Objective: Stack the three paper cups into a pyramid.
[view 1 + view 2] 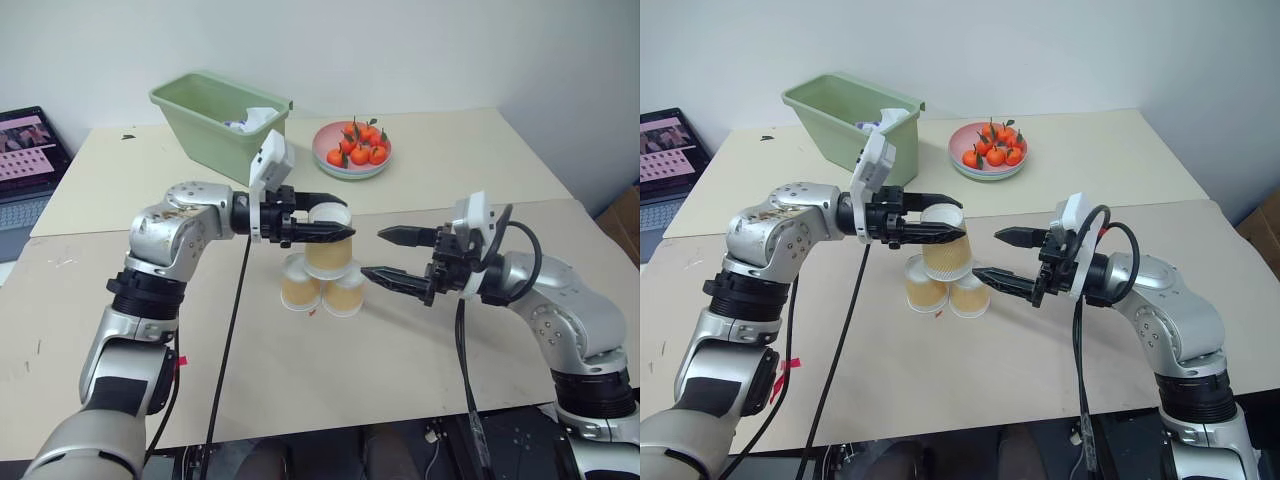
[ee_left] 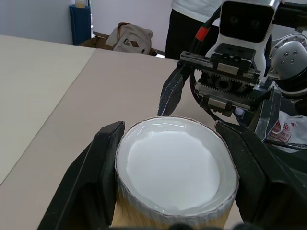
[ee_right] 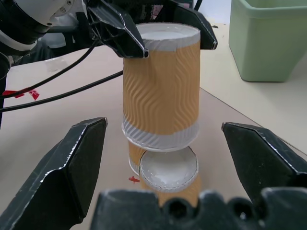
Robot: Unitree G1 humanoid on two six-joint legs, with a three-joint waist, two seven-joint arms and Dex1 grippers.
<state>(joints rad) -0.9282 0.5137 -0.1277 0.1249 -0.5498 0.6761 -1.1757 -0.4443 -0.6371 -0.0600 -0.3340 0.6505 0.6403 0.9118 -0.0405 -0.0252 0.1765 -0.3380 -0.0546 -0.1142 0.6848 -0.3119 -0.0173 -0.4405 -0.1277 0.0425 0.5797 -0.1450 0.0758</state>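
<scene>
Our left gripper [image 1: 335,226] pinches the top cup [image 1: 329,243]; at its three o'clock our right gripper [image 1: 392,255] gapes; an off-centre release, seemingly unlikely, would topple the two base cups [image 1: 322,290].

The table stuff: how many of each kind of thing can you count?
Tan-orange paper cups with white bases: 3, one held on top, two below
Green plastic bin: 1
Pink plate of small orange fruits: 1
Open laptop at the table's edge: 1
Total: 6 things
</scene>
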